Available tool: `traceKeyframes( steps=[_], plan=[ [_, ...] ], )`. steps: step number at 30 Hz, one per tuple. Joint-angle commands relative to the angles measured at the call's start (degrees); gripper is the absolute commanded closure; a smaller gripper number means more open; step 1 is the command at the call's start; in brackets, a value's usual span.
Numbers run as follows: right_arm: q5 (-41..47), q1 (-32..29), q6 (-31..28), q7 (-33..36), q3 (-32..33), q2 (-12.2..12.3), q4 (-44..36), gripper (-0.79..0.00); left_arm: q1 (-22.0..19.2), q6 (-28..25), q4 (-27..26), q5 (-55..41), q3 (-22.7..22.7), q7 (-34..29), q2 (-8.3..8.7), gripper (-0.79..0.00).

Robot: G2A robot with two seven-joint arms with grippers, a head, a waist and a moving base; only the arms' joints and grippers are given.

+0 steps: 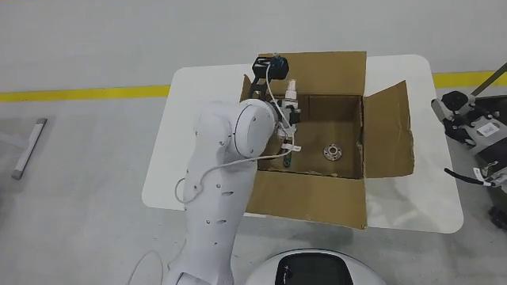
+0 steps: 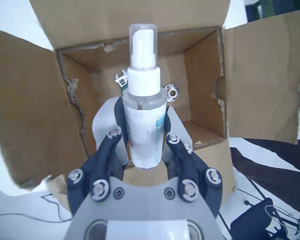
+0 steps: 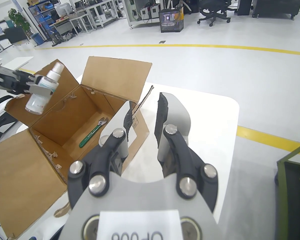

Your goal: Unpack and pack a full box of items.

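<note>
An open cardboard box (image 1: 313, 196) stands on the white table (image 1: 416, 206). My left gripper (image 2: 143, 108) is shut on a clear spray bottle (image 2: 143, 76) with a white pump and label, held above the box's open top. From the right wrist view the bottle (image 3: 42, 88) hangs tilted over the box's far edge. Inside the box (image 2: 202, 76) lie a green-handled adjustable wrench (image 3: 92, 132) and a small metal fitting (image 1: 332, 152). My right gripper (image 3: 145, 111) is open with nothing between its fingers, at the table's right edge.
All the box's flaps (image 3: 116, 76) are folded outward, some with torn edges. A dark green cart (image 3: 292, 188) stands off the table's side. Black equipment with cables (image 1: 475, 134) sits past the table's right edge. Bare tabletop (image 3: 202, 126) lies beside the box.
</note>
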Motion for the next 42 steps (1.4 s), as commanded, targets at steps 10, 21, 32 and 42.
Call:
traceKeyframes(
  steps=[10, 21, 32, 42],
  plan=[
    [-0.4, 1.0, -0.4, 0.3, -1.2, 0.0, 0.9, -0.225, 0.5, -2.7, -9.1, 2.1, -10.2, 0.0, 2.66, 0.0],
    [0.0, 2.1, -1.0, -0.3, -2.0, 0.0, 1.0, 0.0, 2.3, -3.4, -10.8, 2.9, -13.3, 0.0, 4.27, 0.0],
    [1.2, 2.2, -3.8, -3.5, -2.6, -0.1, 0.2, 0.0, 2.3, -3.4, -10.8, 2.9, -13.3, 0.0, 4.27, 0.0],
    [1.0, 1.5, -4.0, -3.5, -2.2, -0.1, 0.7, 0.0, 4.0, -11.7, -14.7, 8.2, -18.2, 1.9, 6.17, 0.0]
  ],
)
